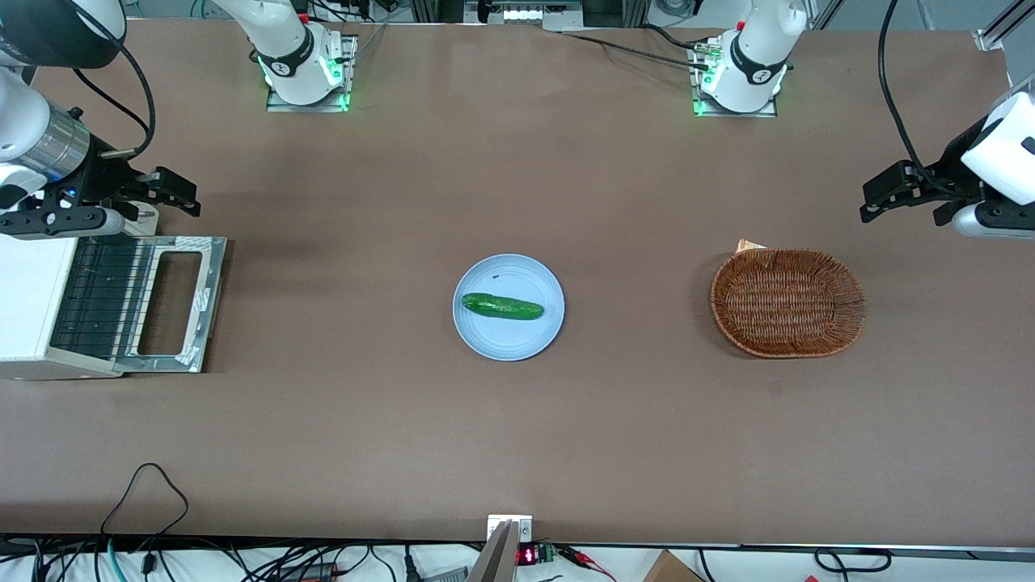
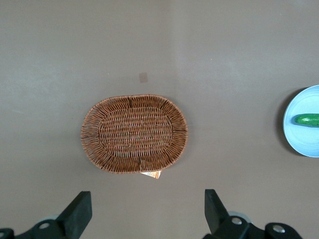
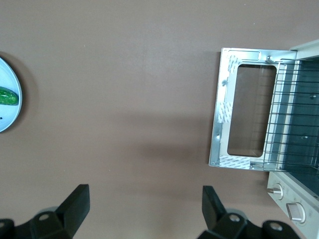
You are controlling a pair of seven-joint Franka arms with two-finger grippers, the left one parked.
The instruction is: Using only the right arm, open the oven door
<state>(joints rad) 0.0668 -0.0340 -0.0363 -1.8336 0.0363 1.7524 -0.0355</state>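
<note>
I see the silvery metal-framed oven door (image 1: pixel 170 303) lying flat open from the boxy white oven (image 1: pixel 32 307); my black two-finger gripper (image 1: pixel 174 190) hovers above, spread wide, empty, bare brown table (image 1: pixel 340 404) around.

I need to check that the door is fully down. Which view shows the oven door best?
The right wrist view: the silvery metal-framed oven door lies flat, fully open, whole frame and window visible. The front view shows it too, smaller, with the right arm's open black hand above the table beside the white oven. The left wrist view misses it.

Three cameras, all looking down on the table (image 1: pixel 517 420)

Front view is highest; both wrist views hang lower, each sharing the blue plate (image 1: pixel 508 307) with it.
</note>
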